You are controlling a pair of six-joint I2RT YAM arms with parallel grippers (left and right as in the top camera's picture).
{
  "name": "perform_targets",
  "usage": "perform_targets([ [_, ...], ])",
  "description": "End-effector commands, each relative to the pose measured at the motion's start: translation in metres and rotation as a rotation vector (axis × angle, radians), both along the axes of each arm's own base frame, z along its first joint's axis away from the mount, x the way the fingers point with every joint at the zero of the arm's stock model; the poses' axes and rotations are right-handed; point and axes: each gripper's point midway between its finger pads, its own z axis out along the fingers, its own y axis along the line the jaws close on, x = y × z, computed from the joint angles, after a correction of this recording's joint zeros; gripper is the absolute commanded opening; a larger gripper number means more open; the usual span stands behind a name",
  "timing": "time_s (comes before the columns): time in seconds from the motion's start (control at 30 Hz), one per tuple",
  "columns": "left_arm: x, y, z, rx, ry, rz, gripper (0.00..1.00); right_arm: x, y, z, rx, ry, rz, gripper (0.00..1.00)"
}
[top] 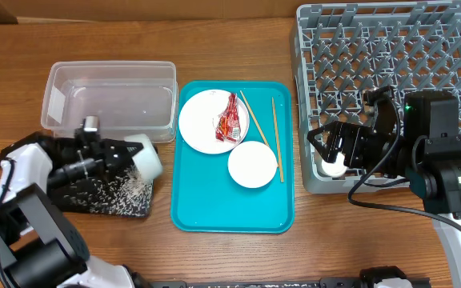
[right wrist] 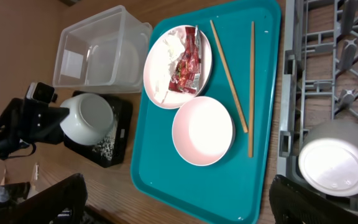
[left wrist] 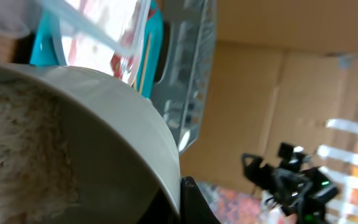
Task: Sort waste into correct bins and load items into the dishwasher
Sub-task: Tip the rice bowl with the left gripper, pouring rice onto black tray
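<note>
White bowl point(top: 148, 156), tipped, clamped in left gripper point(top: 130, 154) above black tray point(top: 74, 200): hold rim over tray, shake rice point(top: 118, 190) out fully. Right gripper point(top: 324, 150) wide open.

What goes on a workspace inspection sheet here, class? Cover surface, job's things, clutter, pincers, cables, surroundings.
Surface: wooden table.
Job's things: rice in black tray; clear tub beside it; plate with wrapper, bowl and two chopsticks on teal tray; white cup in dish rack.
Clutter: nothing seen.
Pincers: left pincer shut on tilted bowl above the black tray; right pincer open, over the rack near the cup.
Cables: black cable hanging from the right arm.
Surroundings: brown panels, in the left wrist view.
</note>
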Motion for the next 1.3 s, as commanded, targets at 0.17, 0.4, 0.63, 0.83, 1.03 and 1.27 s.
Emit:
perform_targets([
  [0.17,0.01,0.016,0.021,-0.075,-0.177,0.085,0.04,0.0,0.001,0.007,0.002,-0.02,0.009,0.95],
  [0.4,-0.004,0.009,0.03,-0.068,-0.191,0.073,0.04,0.0,0.0,0.007,-0.002,-0.02,0.005,0.95],
  [0.63,-0.006,0.014,0.018,-0.007,-0.185,0.051,0.04,0.0,0.0,0.006,-0.002,-0.019,0.005,0.95],
  [0.83,-0.014,0.005,0.026,-0.014,-0.191,0.025,0.04,-0.001,0.0,0.006,-0.002,-0.016,0.005,0.95],
  [1.03,-0.02,0.004,0.028,0.103,-0.268,-0.074,0.04,0.0,0.0,0.007,-0.002,-0.02,0.005,0.95],
  [1.27,-0.011,0.016,0.02,0.15,-0.148,-0.07,0.04,-0.001,0.0,0.006,-0.003,-0.012,0.005,0.96],
])
